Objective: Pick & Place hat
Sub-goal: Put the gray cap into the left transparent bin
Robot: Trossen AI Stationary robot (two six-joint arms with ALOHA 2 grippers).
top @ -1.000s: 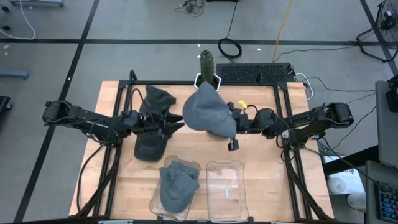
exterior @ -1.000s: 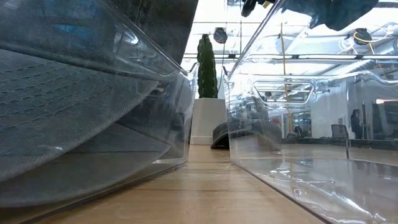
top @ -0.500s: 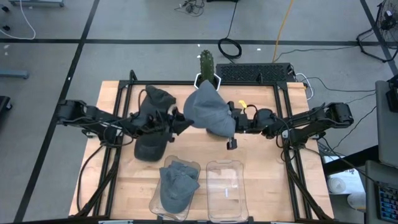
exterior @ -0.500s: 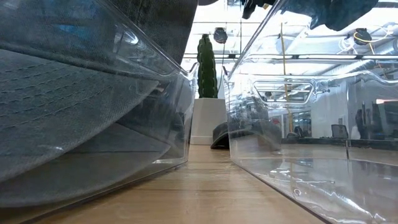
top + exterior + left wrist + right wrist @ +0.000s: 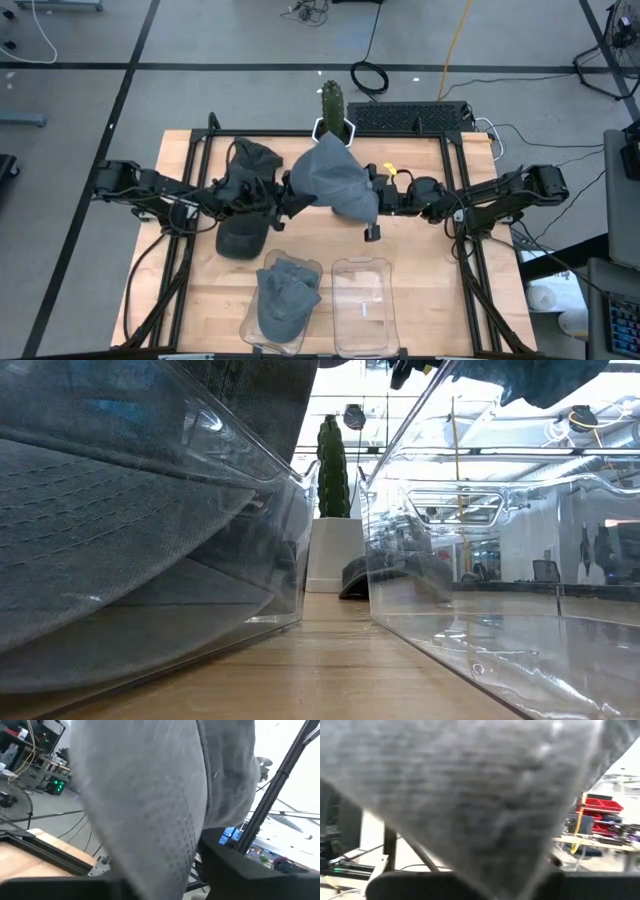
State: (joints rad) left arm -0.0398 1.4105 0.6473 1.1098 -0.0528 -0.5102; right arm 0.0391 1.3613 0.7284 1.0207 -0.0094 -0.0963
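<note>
High view: the grey hat (image 5: 335, 185) hangs above the counter (image 5: 420, 290) centre, pinched by the right gripper (image 5: 378, 195), whose fingers are closed on its edge. The left gripper (image 5: 285, 193) touches the hat's opposite edge; whether it has a hold cannot be told.
Risk, high view: if both arms pull apart, fabric may slip free and drop outside the empty bin (image 5: 362, 318).
Low view: empty bin wall (image 5: 470, 560) clear; the neighbouring bin (image 5: 150, 530) already holds a hat.
Left wrist view: hat cloth (image 5: 150, 795) covers the middle of the frame, masking alignment.
Right wrist view: hat cloth (image 5: 470, 785) blocks sight; misjudged release possible.
</note>
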